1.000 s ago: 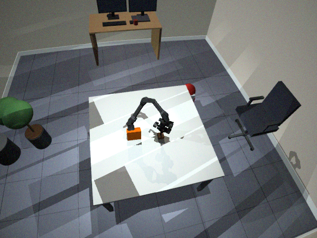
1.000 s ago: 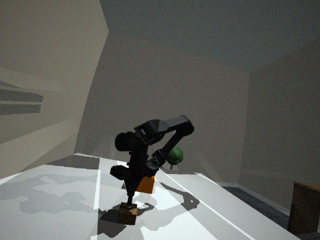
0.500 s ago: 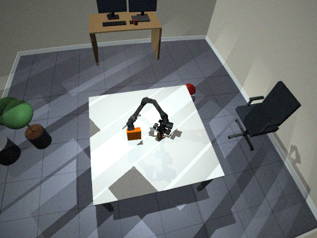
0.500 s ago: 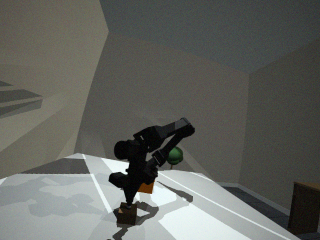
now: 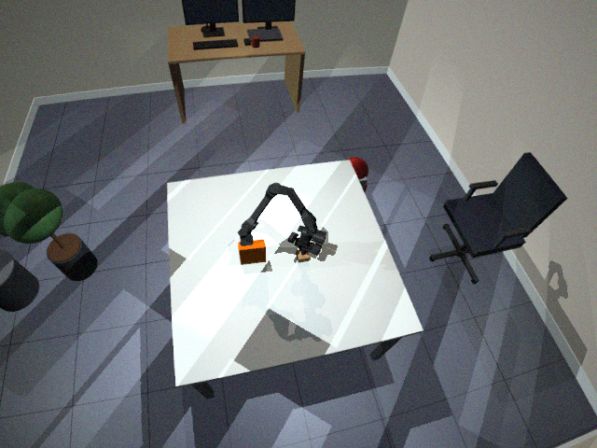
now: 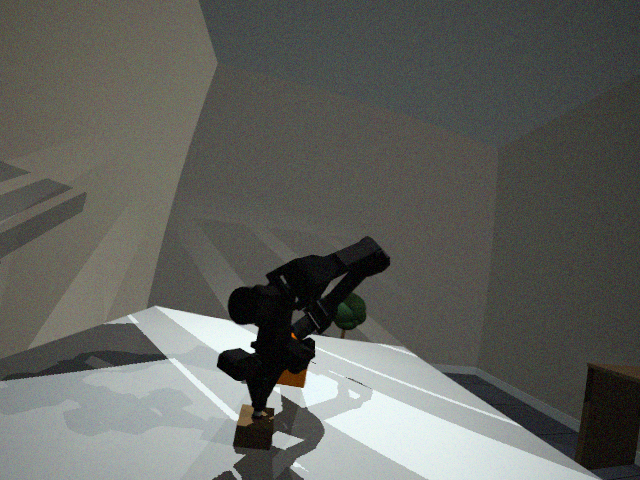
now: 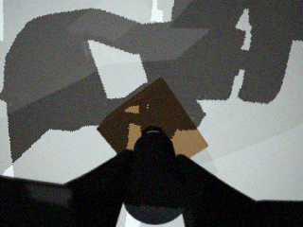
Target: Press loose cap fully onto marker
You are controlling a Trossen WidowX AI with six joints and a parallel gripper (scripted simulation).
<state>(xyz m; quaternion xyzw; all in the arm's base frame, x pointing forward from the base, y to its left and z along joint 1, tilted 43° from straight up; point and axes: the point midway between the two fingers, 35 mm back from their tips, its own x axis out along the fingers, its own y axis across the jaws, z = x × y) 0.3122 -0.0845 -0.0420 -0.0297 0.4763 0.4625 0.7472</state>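
One black robot arm arches over a white table [image 5: 216, 308] and reaches straight down onto a small brown holder block [image 6: 253, 432] near the table's middle. The gripper [image 6: 260, 404] points downward, its tip just above the block's top face. The jaws are partly closed, pinching a dark, rounded cap [image 7: 152, 156] between them; in the wrist view the cap fills the space between the two black fingers and hangs directly over the block [image 7: 156, 111]. A little pale ring shows at the cap's lower end, right at the block's top, in both the wrist view and the side view. The marker itself is hidden under the cap and gripper, so how far the cap has gone down on it cannot be told. In the overhead view the gripper [image 5: 306, 243] covers most of the block [image 5: 302, 257], which sits to one side of the arm's orange base [image 5: 251, 251], near it but not touching. Around the table stand a dark office chair [image 5: 506, 212], a potted green plant [image 5: 34, 217] and a wooden desk [image 5: 235, 48] with two monitors against the far wall.
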